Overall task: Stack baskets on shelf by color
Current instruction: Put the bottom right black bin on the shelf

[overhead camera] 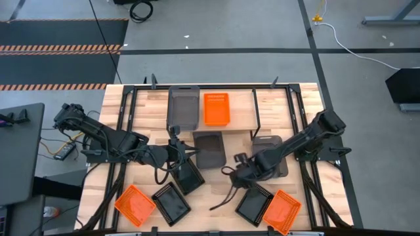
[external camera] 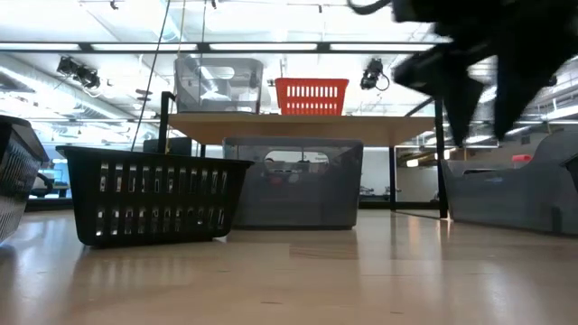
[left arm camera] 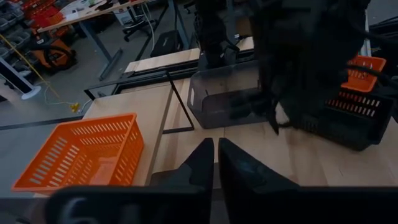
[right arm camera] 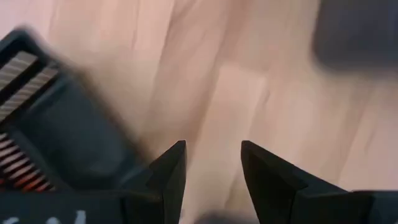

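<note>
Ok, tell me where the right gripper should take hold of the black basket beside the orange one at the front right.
Grip the black basket by one long rim wall, coming straight down from above. It sits upright and open-topped on the table, so a finger fits inside. Use the wall away from the orange basket, which lies close alongside. The right gripper is open and empty nearby.

On the light wooden shelf [overhead camera: 262, 105], at 12 o'clock: a deep solid grey basket [overhead camera: 183, 107], an orange mesh basket [overhead camera: 216, 108] just at its 3 o'clock. Table centre holds a second grey basket [overhead camera: 210, 149], with a third grey basket [overhead camera: 270, 155] toward 3 o'clock. Along 6 o'clock, from 9 to 3: orange mesh basket [overhead camera: 134, 205], black mesh basket [overhead camera: 171, 204], black mesh basket [overhead camera: 254, 204], orange mesh basket [overhead camera: 283, 211].
</note>
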### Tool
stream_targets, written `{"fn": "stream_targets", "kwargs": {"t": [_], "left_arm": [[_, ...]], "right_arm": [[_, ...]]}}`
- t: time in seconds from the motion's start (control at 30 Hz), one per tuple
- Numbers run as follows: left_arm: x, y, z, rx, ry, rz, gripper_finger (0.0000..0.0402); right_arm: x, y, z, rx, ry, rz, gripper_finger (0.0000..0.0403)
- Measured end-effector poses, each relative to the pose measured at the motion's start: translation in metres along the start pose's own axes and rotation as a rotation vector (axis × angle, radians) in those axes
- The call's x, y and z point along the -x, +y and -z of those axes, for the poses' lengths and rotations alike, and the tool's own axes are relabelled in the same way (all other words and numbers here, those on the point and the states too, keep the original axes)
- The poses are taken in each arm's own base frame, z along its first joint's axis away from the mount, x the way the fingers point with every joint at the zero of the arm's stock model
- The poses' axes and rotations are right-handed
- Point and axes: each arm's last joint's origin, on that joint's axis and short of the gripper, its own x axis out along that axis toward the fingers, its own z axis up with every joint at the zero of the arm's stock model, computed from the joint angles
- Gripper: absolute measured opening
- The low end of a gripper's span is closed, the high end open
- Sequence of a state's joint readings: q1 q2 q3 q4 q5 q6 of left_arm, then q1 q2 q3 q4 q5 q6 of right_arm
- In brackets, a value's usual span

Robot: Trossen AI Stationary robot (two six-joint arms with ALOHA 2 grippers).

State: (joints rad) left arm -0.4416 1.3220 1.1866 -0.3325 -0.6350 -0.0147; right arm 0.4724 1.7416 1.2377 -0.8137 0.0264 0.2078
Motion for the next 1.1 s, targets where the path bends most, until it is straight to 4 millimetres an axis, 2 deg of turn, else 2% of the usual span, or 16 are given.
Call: {"fn": "stream_targets", "kwargs": {"t": [0.27,0.47,0.67,0.93,1.1], "left_arm": [[0.000,0.000,0.000,0.000,0.000,0.000,0.0028],[-0.002,0.002,-0.005,0.033,-0.040,-0.003,0.0028],[-0.002,0.004,-0.008,0.056,-0.066,-0.006,0.0034],[-0.002,0.005,-0.014,0.098,-0.121,-0.010,0.0026],[-0.002,0.005,-0.014,0.098,-0.123,-0.008,0.0030]], "right_arm": [[0.005,0.035,0.017,-0.008,0.061,-0.008,0.0160],[0.005,0.048,0.019,-0.020,0.015,0.045,0.0160],[0.004,0.050,0.013,-0.029,-0.067,0.048,0.0160],[-0.022,0.041,0.027,0.006,-0.063,0.054,0.0160],[-0.030,0.034,0.029,0.048,-0.070,0.051,0.0152]]}}
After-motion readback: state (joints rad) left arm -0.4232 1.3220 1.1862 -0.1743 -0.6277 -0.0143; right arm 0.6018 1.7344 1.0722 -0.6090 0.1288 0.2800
